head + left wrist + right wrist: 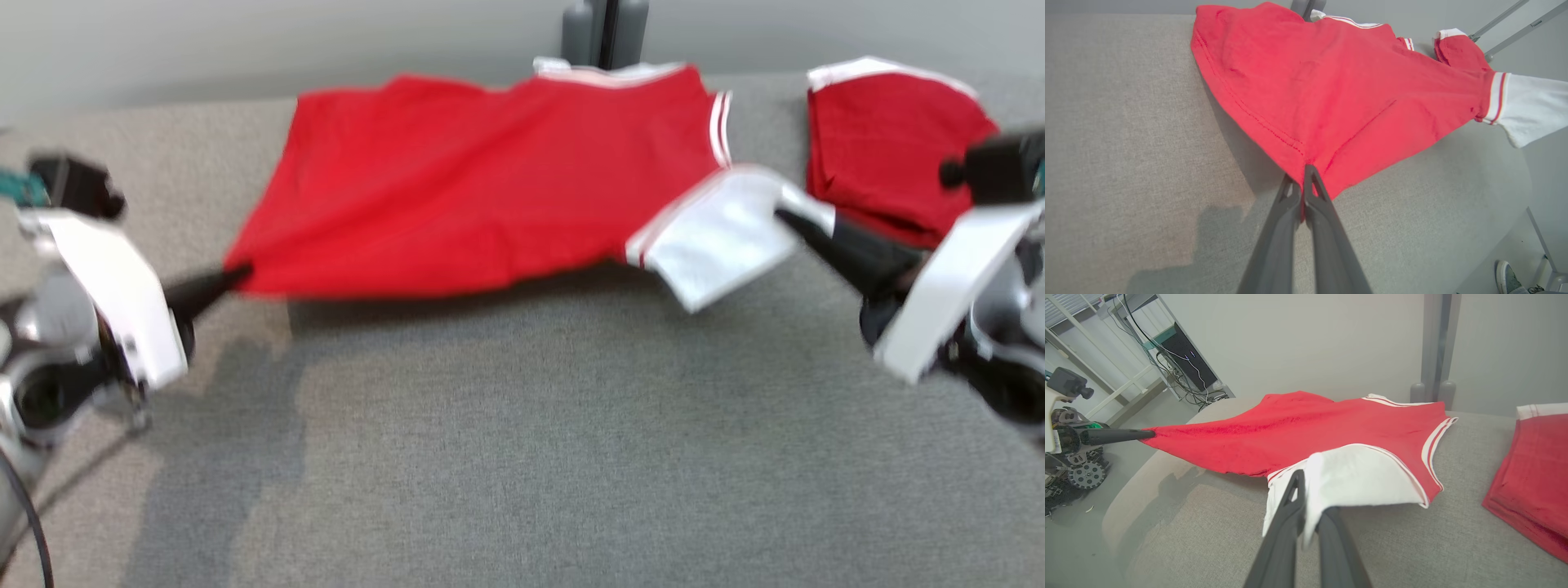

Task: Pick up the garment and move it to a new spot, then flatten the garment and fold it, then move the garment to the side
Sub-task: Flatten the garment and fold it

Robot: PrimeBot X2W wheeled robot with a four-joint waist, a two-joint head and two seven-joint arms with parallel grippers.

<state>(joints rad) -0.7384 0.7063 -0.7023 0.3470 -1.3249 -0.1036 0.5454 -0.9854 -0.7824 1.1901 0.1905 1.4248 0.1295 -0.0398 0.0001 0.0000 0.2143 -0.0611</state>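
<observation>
Notably, L wrist view: garment (1331,94), plus shoe (1506,277).

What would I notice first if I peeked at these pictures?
A big red shirt stretched out over the grey padded surface. The left gripper pinches its red corner and the right gripper pinches its white sleeve. Another red garment lies folded at the far right.
</observation>
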